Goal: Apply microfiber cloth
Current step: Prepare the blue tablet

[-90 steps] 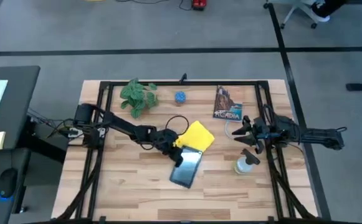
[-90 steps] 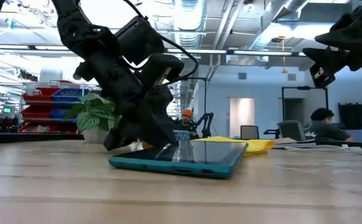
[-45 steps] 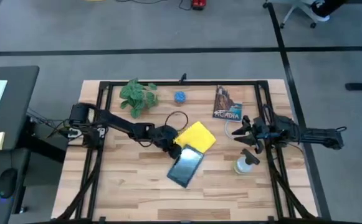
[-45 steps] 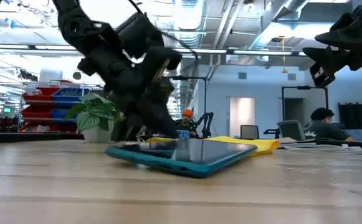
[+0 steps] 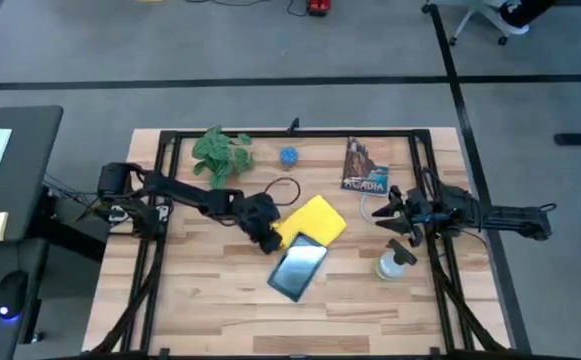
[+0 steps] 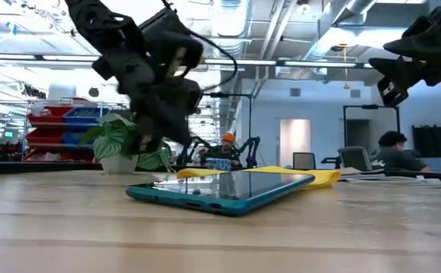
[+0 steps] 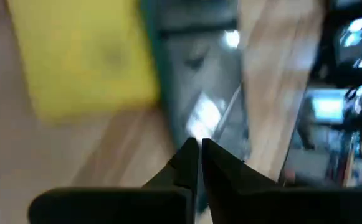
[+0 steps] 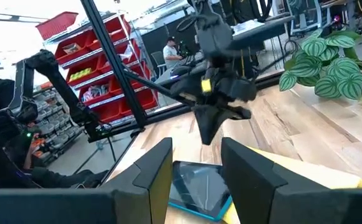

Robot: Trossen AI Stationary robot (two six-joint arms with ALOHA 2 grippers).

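The yellow microfiber cloth (image 5: 317,220) lies flat near the table's middle; it also shows in the left wrist view (image 7: 84,56) and the low view (image 6: 288,176). A teal-edged dark tablet (image 5: 298,268) lies just near of it, its far end on the cloth's near edge. My left gripper (image 5: 267,238) hangs shut above the table by the cloth's left corner, clear of the tablet (image 6: 220,189), with nothing between its fingers (image 7: 199,149). My right gripper (image 5: 375,212) waits open to the right of the cloth (image 8: 196,163).
Along the far edge stand a potted plant (image 5: 220,155), a small blue object (image 5: 289,156) and a book (image 5: 366,167). A spray bottle (image 5: 395,262) stands near my right gripper. A black cable loop (image 5: 285,190) hangs from my left arm.
My left gripper has risen off the tablet's far left corner and drawn back toward the table's left, staying shut. The tablet has slid and turned a little on the table and now lies free. My right gripper has kept still.
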